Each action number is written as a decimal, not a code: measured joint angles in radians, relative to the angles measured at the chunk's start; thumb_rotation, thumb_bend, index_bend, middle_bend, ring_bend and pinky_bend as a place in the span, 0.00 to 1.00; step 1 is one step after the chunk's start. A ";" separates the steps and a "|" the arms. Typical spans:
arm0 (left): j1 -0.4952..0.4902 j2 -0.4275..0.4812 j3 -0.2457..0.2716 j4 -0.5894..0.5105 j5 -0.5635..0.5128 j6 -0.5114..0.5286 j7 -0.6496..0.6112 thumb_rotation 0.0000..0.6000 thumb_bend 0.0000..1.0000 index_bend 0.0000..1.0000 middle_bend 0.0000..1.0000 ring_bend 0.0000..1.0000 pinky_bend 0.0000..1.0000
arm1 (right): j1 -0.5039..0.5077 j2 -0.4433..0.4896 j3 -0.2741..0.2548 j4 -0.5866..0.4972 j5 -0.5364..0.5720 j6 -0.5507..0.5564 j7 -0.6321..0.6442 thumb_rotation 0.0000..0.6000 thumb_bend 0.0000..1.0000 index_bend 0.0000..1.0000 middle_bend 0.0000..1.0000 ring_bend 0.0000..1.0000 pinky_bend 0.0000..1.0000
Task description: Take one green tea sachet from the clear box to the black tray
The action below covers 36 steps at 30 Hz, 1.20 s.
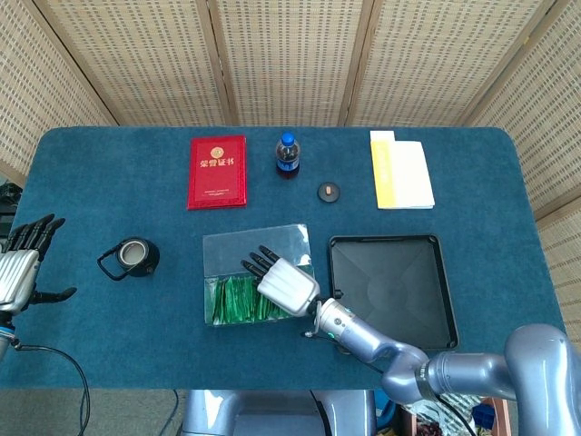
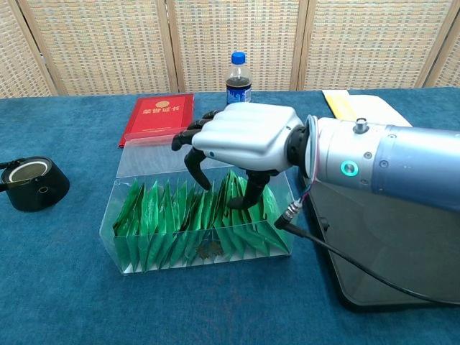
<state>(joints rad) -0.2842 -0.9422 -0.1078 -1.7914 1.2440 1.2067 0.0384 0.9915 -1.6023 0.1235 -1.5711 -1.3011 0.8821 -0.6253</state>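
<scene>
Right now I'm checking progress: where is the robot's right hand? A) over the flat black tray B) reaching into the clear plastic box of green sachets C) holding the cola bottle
B: the right hand has its fingers down among the green sachets in the clear plastic box.
</scene>
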 measured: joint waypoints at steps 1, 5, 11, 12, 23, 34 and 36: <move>0.000 0.000 0.000 0.000 0.000 0.000 0.000 1.00 0.10 0.00 0.00 0.00 0.00 | 0.001 0.000 0.002 -0.002 0.000 0.000 0.001 1.00 0.43 0.50 0.19 0.12 0.16; 0.000 -0.001 0.000 0.000 0.000 0.000 0.001 1.00 0.10 0.00 0.00 0.00 0.00 | 0.005 -0.004 0.005 -0.006 0.002 -0.004 0.001 1.00 0.43 0.50 0.19 0.12 0.16; 0.000 0.000 0.000 -0.001 0.000 0.000 0.001 1.00 0.10 0.00 0.00 0.00 0.00 | 0.012 -0.024 0.010 -0.001 0.002 -0.005 0.000 1.00 0.43 0.50 0.19 0.12 0.16; 0.000 0.000 0.000 0.000 0.000 0.000 0.000 1.00 0.10 0.00 0.00 0.00 0.00 | 0.013 -0.027 0.011 0.001 0.002 -0.005 -0.001 1.00 0.43 0.50 0.19 0.12 0.16; -0.001 0.003 0.000 0.001 0.000 -0.003 -0.007 1.00 0.10 0.00 0.00 0.00 0.00 | 0.029 -0.054 0.025 0.015 0.005 -0.007 -0.008 1.00 0.43 0.50 0.20 0.12 0.16; -0.001 0.006 0.000 0.001 0.002 -0.004 -0.013 1.00 0.10 0.00 0.00 0.00 0.00 | 0.032 -0.057 0.014 0.030 0.024 -0.014 -0.045 1.00 0.48 0.52 0.20 0.12 0.16; -0.001 0.006 0.000 0.002 0.002 -0.005 -0.013 1.00 0.10 0.00 0.00 0.00 0.00 | 0.031 -0.053 0.013 0.028 0.026 -0.013 -0.049 1.00 0.49 0.54 0.20 0.12 0.16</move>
<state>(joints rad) -0.2851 -0.9366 -0.1078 -1.7898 1.2458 1.2020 0.0252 1.0223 -1.6558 0.1365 -1.5435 -1.2753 0.8691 -0.6743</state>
